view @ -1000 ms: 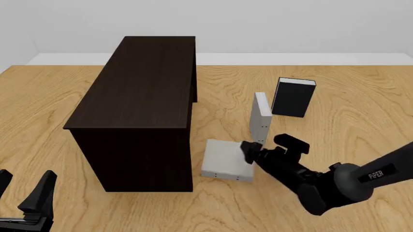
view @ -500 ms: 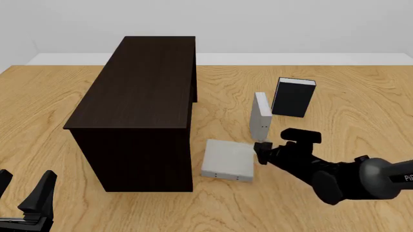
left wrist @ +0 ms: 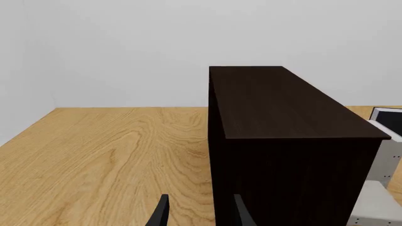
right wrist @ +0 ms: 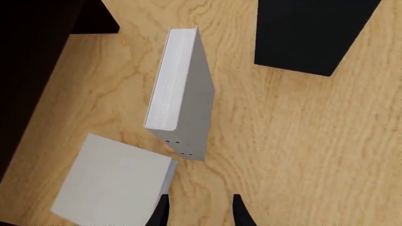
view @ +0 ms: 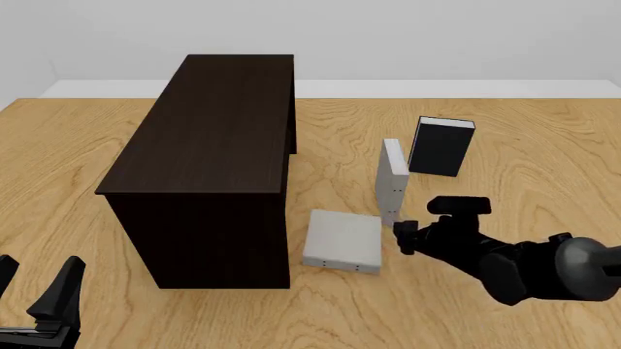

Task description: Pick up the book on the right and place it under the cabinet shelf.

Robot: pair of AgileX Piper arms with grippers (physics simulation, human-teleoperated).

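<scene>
Surface: bare wooden table (view: 543, 138), seen from the arms' side.
Target book (view: 392, 182): thin pale grey-white hardback, standing upright on its lower edge right of the table's middle, small dark dots on the spine facing the near edge.
Look-alike: second grey book (view: 342, 241), lying flat just nearer and to the left, close beside the cabinet's near right corner; apart from the upright one.
Black book (view: 441, 146): upright, a little farther toward the far edge and right of the target.
Cabinet shelf (view: 209, 131): long, very dark brown box left of the books, running from near to far; opening not clearly visible.
Right gripper (view: 405, 238): low over the table, just in front of the target's spine, empty; fingertips (right wrist: 162, 209) parted wide.
Left gripper (view: 39, 298): parked at the near left corner, fingers spread, empty.
Handling, judged: stiff, light, smooth covers likely slippery; narrow footing, easily toppled by a nudge.
Grip, judged: pinch across both covers near the spine, jaw gap already wide enough.
</scene>
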